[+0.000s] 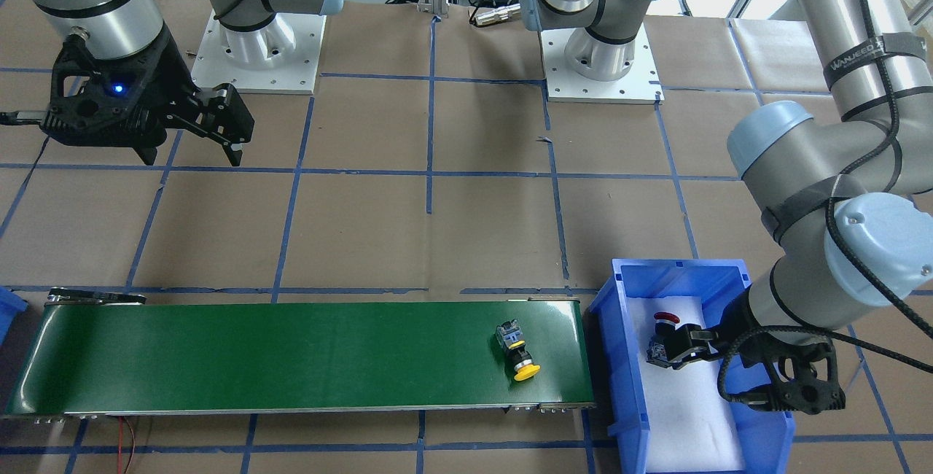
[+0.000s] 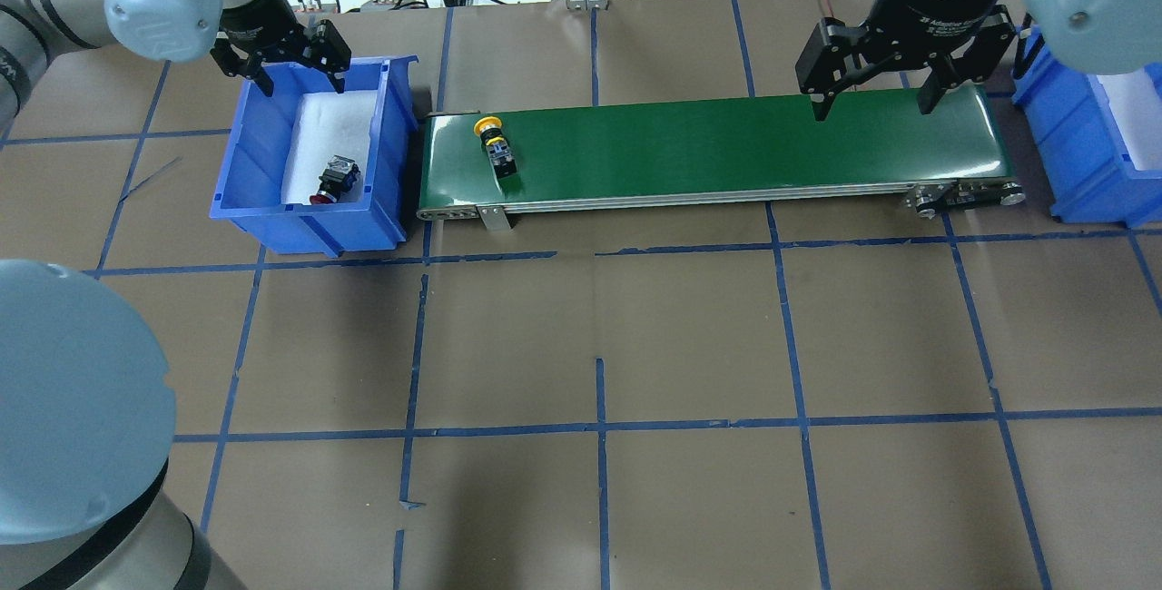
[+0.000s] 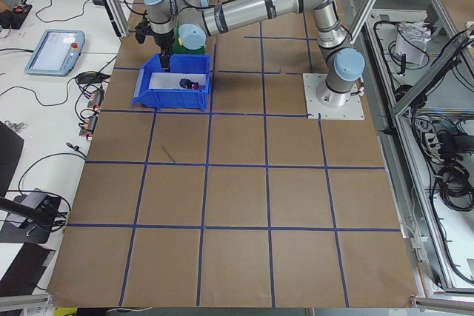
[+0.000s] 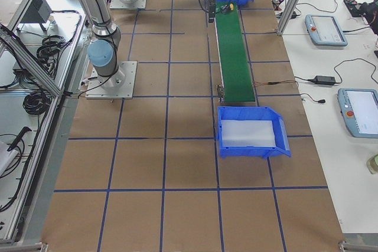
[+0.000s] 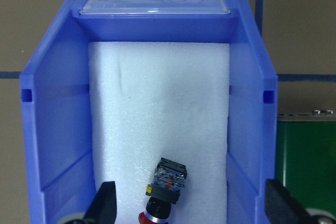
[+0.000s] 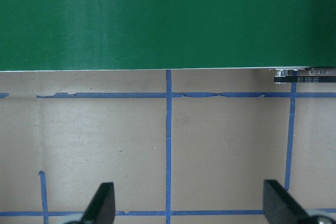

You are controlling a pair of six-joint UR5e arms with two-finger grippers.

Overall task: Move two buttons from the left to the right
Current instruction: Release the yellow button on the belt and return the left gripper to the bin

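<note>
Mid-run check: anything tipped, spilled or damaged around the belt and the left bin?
Nothing is spilled or broken. The yellow button lies on its side, askew, at the left end of the belt. The red button lies tipped on the foam in the left bin. The blue tape beside the belt looks cracked.

The overhead view looks forward and down from behind the robot; the front-facing one looks steeply back. Both share the long green conveyor belt (image 2: pixel 726 145). Side cameras sit far off at the ends of the brown paper-covered counter (image 3: pixel 237 205); wrist cameras look down closely.
</note>
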